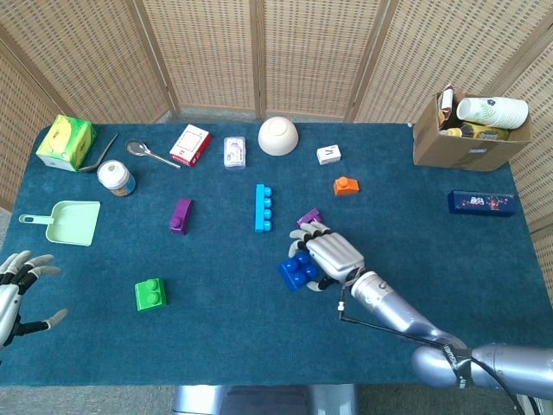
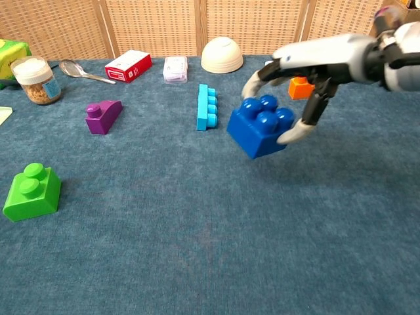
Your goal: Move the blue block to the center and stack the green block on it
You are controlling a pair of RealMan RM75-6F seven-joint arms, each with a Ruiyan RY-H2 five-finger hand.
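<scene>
Right hand [image 1: 333, 257] grips the blue block [image 1: 297, 270] near the table's middle, just below a purple block [image 1: 308, 217]. Green block [image 1: 150, 294] sits well off to the left; left hand [image 1: 15, 285] at the table's edge, fingers spread, holding nothing.

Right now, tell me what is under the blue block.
The blue block, held by the right hand, is lifted; under it lies only the table's blue cloth. The hand hides the cloth behind it.
</scene>
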